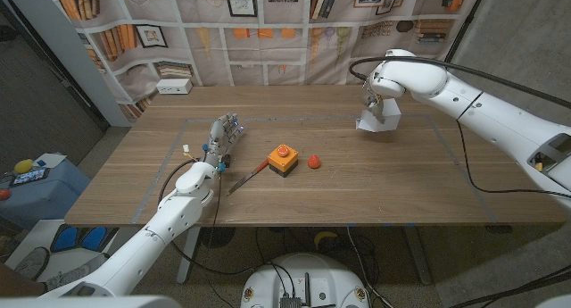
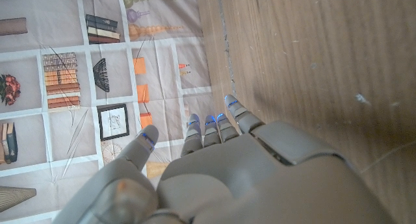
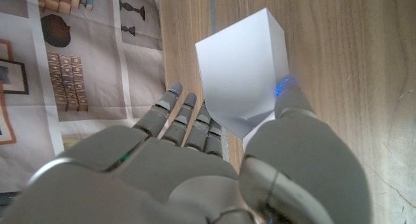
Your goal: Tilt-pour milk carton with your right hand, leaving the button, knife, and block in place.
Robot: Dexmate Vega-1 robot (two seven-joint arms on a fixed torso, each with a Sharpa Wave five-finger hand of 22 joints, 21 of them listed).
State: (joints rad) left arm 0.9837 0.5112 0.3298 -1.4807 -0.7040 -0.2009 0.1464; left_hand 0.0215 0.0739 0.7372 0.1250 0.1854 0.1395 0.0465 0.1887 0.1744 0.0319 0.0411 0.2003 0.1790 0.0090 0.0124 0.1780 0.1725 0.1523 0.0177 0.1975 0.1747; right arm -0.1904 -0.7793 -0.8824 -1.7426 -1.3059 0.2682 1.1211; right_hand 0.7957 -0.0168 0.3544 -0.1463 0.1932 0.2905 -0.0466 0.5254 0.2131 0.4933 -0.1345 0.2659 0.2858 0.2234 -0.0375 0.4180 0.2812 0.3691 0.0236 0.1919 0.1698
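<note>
Already our right hand [image 1: 378, 101] has the milk carton [image 1: 378, 118] at the far right part of the table [image 1: 357, 187], well apart from the other things. From the right wrist view the carton [image 3: 239, 74] is a plain white box, clamped between the thumb on one face and the fingers [image 3: 179, 113] on the opposite side. It looks tilted in the head view, one lower corner down near the wood; we cannot tell whether it touches.

Handling, as we judge it: thin card walls, likely light, smooth and a bit slippery, and liable to dent under a hard squeeze. Best hold is across the body on two opposite faces, about mid-height, which is roughly where we have it.

Pose: the right arm reaches in from the right side, wrist bent down over the carton.

Our left hand [image 1: 221, 137] waits at the table's left, fingers [image 2: 211, 128] straight and close together, holding nothing. Just beside it lies the knife [image 1: 246, 178], then the button [image 1: 282, 159] on its orange base, then the small red rounded object [image 1: 314, 162], all near the table's middle.
</note>
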